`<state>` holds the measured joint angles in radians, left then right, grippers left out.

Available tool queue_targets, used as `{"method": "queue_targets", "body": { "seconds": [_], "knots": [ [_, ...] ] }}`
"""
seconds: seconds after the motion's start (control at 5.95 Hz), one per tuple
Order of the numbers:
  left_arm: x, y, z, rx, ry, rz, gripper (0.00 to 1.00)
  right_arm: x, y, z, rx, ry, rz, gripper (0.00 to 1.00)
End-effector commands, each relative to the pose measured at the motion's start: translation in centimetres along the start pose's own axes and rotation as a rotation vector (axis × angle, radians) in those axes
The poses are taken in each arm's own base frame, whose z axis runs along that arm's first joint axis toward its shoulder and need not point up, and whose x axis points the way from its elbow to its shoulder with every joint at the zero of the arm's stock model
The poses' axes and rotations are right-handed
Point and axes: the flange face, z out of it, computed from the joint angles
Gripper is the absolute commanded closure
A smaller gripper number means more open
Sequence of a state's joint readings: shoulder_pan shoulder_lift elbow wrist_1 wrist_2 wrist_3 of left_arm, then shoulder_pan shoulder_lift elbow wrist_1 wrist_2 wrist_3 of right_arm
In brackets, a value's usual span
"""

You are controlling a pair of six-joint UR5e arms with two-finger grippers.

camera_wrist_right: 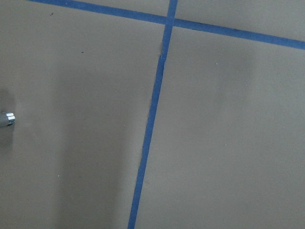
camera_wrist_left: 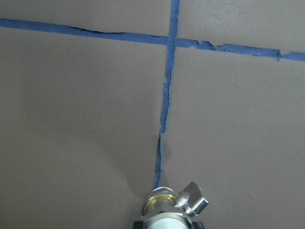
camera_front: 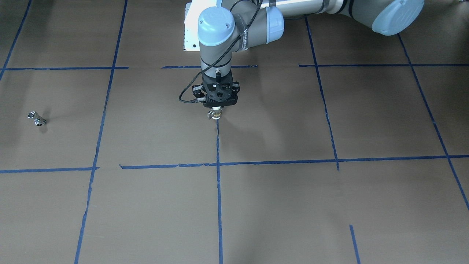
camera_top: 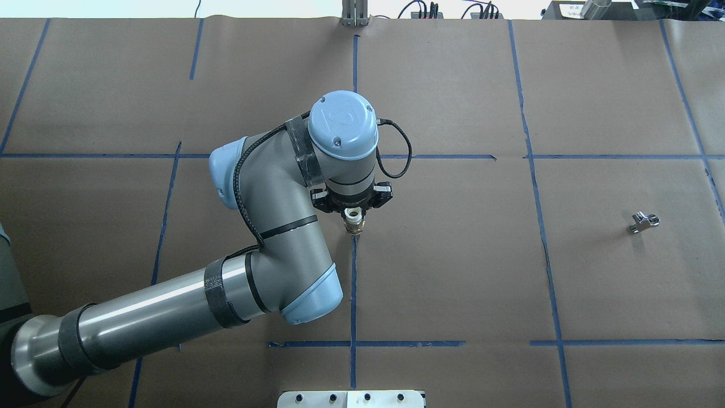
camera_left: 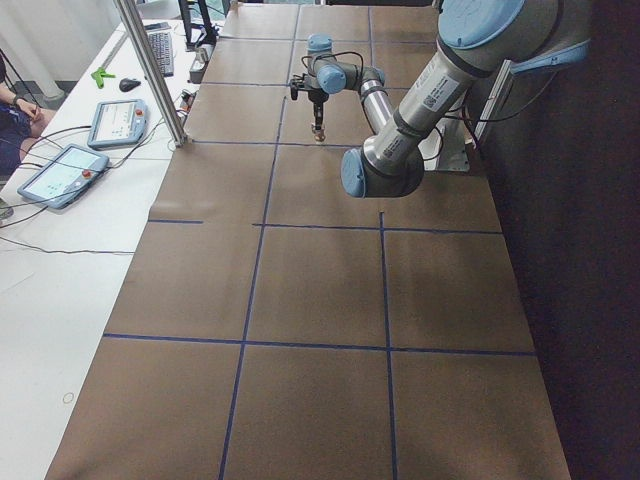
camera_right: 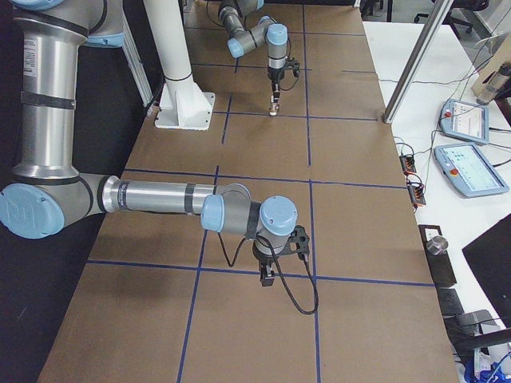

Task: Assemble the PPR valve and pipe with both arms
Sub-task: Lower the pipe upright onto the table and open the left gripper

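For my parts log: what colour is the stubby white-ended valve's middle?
Brass-gold; valve clearest in left wrist view.

The brown table (camera_front: 278, 205) is gridded by blue tape (camera_front: 218, 205); the PPR valve (camera_top: 354, 220) is coloured white and brass, the pipe (camera_top: 643, 221) chrome.

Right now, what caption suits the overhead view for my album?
Left gripper grips the white-ended brass valve at centre; the bent chrome pipe lies far right.
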<state>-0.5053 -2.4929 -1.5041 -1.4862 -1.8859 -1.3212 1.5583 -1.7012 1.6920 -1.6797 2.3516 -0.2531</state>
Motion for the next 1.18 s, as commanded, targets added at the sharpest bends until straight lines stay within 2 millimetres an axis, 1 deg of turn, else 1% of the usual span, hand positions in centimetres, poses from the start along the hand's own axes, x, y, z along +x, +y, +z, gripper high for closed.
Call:
{"method": "queue_targets", "body": {
  "seconds": [0.0,0.34,0.5,1.01],
  "knots": [
    [-0.15,-0.02,0.93,-0.003,-0.016,-0.006,1.0,-0.08,-0.04,0.08,-0.002,0.0,-0.002,0.0],
    [-0.09,-0.03,0.93,-0.001,-0.01,-0.005,0.98,-0.12,-0.06,0.13,-0.003,0.0,-0.003,0.0],
    [-0.08,-0.03,0.92,-0.001,-0.009,-0.004,0.94,-0.12,-0.06,0.13,-0.003,0.0,-0.003,0.0],
    [-0.14,-0.04,0.99,-0.001,-0.009,-0.004,0.63,-0.15,-0.08,0.17,-0.004,0.001,-0.004,0.0]
  ]
}}
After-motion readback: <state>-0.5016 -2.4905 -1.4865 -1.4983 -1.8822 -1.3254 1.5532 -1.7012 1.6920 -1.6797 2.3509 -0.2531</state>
